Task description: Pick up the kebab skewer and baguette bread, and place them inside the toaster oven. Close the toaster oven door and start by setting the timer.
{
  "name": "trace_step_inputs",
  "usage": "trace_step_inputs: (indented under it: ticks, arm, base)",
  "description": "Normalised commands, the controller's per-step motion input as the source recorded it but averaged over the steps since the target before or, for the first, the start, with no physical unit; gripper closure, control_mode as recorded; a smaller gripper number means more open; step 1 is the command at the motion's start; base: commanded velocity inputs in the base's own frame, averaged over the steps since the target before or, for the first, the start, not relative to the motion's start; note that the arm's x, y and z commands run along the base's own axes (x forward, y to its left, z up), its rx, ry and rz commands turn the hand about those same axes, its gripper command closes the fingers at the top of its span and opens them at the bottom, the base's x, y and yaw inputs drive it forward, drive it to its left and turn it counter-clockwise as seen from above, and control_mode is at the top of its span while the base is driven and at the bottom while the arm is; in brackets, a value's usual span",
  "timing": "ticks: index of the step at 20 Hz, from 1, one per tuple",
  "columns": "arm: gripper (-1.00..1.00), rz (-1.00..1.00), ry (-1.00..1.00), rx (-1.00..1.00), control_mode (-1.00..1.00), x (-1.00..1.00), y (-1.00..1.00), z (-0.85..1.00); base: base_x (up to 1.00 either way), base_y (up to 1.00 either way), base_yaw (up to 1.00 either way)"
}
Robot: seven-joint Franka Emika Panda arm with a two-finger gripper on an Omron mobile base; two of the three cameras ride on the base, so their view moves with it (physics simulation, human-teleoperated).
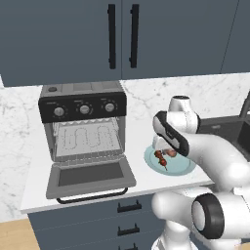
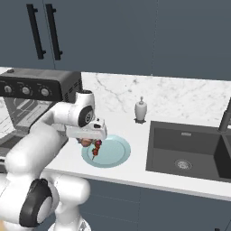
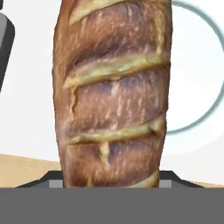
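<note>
While my end effector (image 2: 88,140) hangs over the plate (image 2: 118,153) at centre frame, I read it as clamped across the baguette bread (image 3: 113,92), which fills the hand view. I judge the loaf light and stiff with a rough crust, so gripping its middle should hold.

A pale blue plate (image 2: 118,153) sits near the counter's front edge; far right, a dark sink (image 2: 189,153) and, behind it, possibly a soap dispenser (image 2: 141,109).

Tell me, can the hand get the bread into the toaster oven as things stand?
Probably yes. The hand grips the bread over the plate, and the toaster oven door hangs open beside it.
</note>
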Motion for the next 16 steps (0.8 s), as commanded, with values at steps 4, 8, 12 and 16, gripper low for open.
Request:
trace_step_inputs:
  ticks: [4, 8, 12, 16]
  arm:
    - [1.00, -0.07, 0.00, 0.00, -1.00, -0.56, 1.00, 0.43]
    - [1.00, -0.11, 0.08, 0.04, -1.00, -0.18, 1.00, 0.38]
    - [1.00, -0.10, 0.03, 0.03, -1.00, 0.00, 1.00, 0.42]
    - [1.00, -0.09, 0.00, 0.00, -1.00, 0.00, 1.00, 0.37]
  base:
    - [0.00, 0.00, 0.00]
    - [0.00, 0.00, 0.00]
    - [0.00, 0.00, 0.00]
    - [0.00, 0.00, 0.00]
